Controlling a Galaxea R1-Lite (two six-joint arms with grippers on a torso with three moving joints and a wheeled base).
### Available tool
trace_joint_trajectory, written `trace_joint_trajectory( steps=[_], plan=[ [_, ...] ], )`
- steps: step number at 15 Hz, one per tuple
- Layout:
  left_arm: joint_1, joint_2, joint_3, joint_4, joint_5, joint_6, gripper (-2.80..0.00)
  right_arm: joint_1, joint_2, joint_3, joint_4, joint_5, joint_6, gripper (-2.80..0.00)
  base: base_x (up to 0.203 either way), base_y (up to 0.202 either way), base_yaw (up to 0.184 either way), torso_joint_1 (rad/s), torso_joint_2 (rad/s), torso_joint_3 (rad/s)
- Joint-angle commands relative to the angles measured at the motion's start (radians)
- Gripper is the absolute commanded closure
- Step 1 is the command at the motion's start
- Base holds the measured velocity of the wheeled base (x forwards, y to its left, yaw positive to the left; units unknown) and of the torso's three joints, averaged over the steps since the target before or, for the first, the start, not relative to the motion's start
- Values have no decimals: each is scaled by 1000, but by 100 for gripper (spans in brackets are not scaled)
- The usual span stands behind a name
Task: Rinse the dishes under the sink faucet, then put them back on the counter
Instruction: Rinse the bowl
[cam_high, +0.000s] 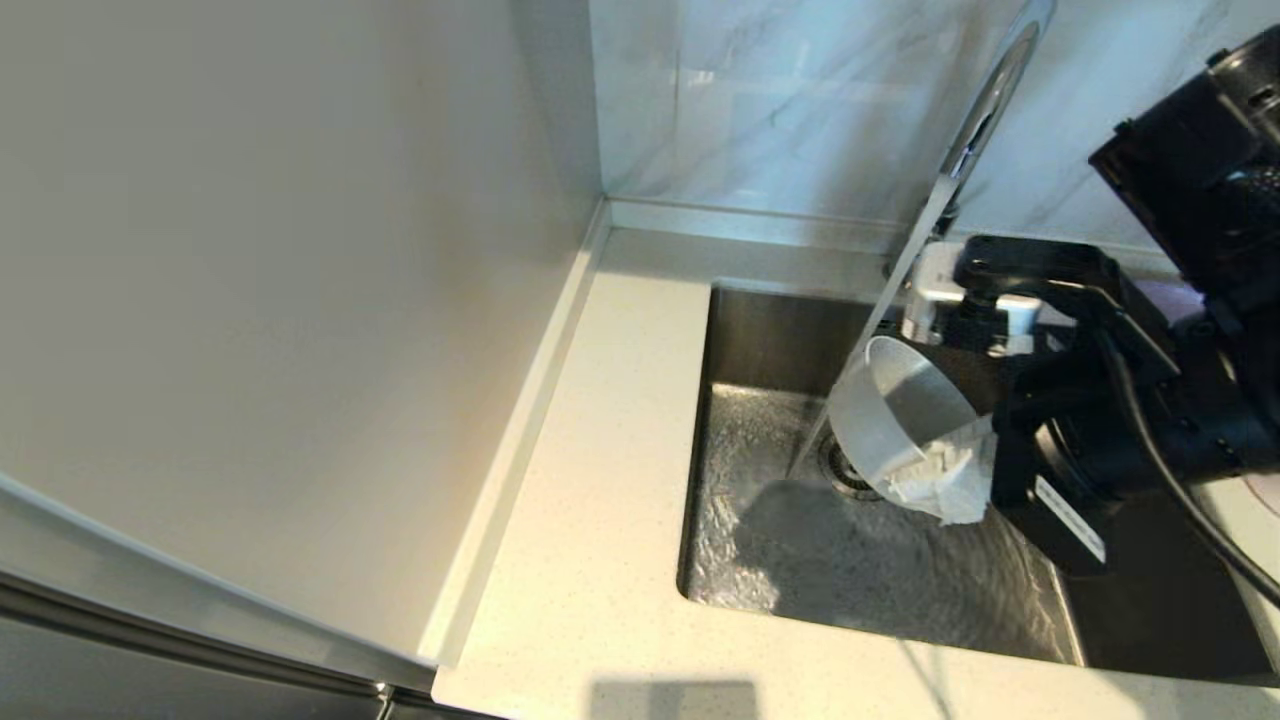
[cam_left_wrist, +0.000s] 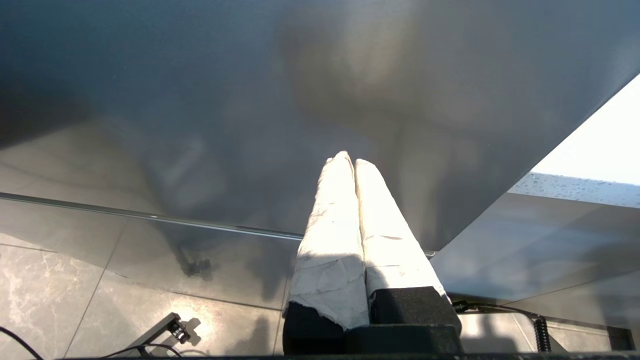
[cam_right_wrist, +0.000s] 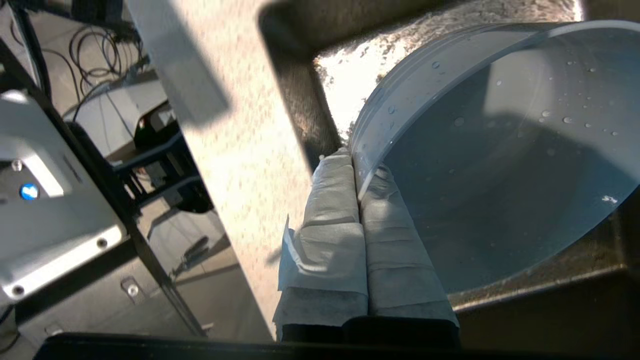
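My right gripper (cam_high: 945, 480) hangs over the sink (cam_high: 770, 330) and is shut on the rim of the pale cup (cam_high: 900, 410). The cup is tilted, with its mouth facing up and to the right. In the right wrist view the padded fingers (cam_right_wrist: 335, 200) pinch the cup's wall (cam_right_wrist: 500, 175), one inside and one outside, and droplets dot its inside. A thin stream of water from the chrome faucet (cam_high: 985, 100) falls right by the cup's rim and ripples across the basin floor near the drain strainer (cam_high: 848, 478). The plate does not clearly show. My left gripper (cam_left_wrist: 350, 162) is shut on nothing, low beside a grey cabinet front.
The off-white speckled counter (cam_high: 590, 500) runs along the left and front of the sink. A plain wall panel (cam_high: 250, 300) stands on the left and marbled tiles (cam_high: 780, 100) behind. My right arm's black body (cam_high: 1130, 420) covers the sink's right side.
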Motion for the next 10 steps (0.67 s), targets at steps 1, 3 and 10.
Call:
trace_joint_trajectory(
  steps=[1,3,10],
  plan=[
    [0,0,0,0,0,-1,0,2,93,-83,3,-3,16,0,0,0,0,0,0,0],
    [0,0,0,0,0,-1,0,2,142,-133,2,-31,86,0,0,0,0,0,0,0],
    [0,0,0,0,0,-1,0,2,247,-203,-75,-182,241,0,0,0,0,0,0,0]
  ],
)
